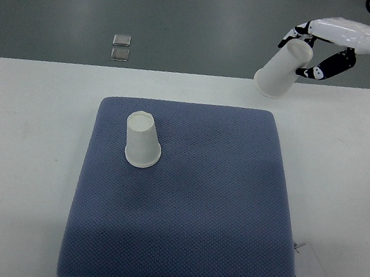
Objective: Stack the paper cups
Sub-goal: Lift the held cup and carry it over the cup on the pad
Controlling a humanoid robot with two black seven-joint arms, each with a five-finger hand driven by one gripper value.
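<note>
1. My right hand, white with black finger joints, comes in from the upper right edge and hangs above the far right part of the table. Its fingers are curled round the closed end of a white paper cup, which I have firmly in my grasp.

2. That held cup tilts, its closed end up in my palm and its wide open rim slanting down and away to my lower left, over the far edge of the white rectangular tabletop.

3. Below and to the left of my hand lies a dark blue textured square cushion mat, covering the middle of the table.

4. Well apart from my hand, on the far left part of that mat, a second white paper cup stands upside down, rim on the fabric, closed end upward.

5. Farthest off, past the table on the grey floor, two small square metal plates lie one just behind the other.
</note>
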